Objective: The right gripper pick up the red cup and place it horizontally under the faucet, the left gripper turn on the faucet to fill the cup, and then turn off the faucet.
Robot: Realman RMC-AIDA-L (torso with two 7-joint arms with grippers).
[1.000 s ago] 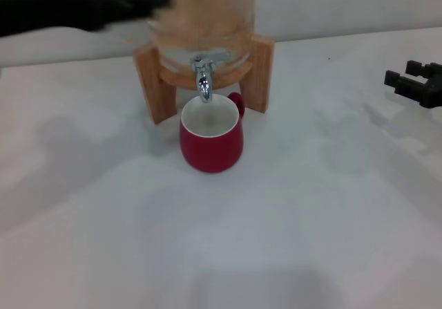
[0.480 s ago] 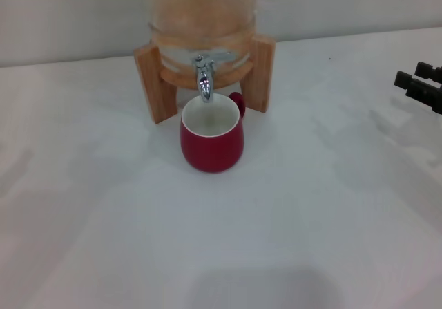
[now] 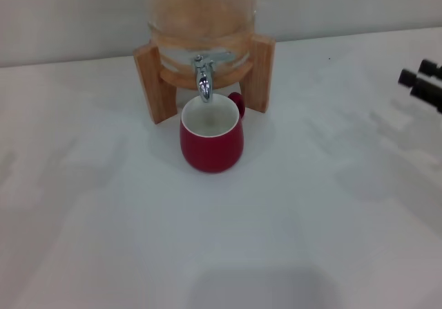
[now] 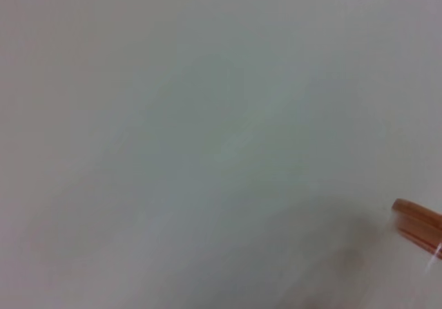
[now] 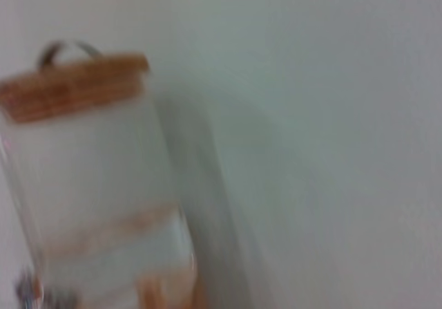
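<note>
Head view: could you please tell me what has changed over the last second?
The left claw has swung away from the dispenser and left the view. The right claw has drawn back toward the right edge. The red cup stays upright under the faucet.

Right gripper (image 3: 423,81): only its black finger ends show in the head view, at the frame's 3 o'clock edge, poking in from the right. Two blunt tips (image 3: 429,68) sit one above the other with a gap between them, so the jaws stand apart and hold nothing. Wrist and arm lie beyond the edge. Left gripper: nowhere in the head view, and its own wrist camera shows no part of its fingers.
</note>
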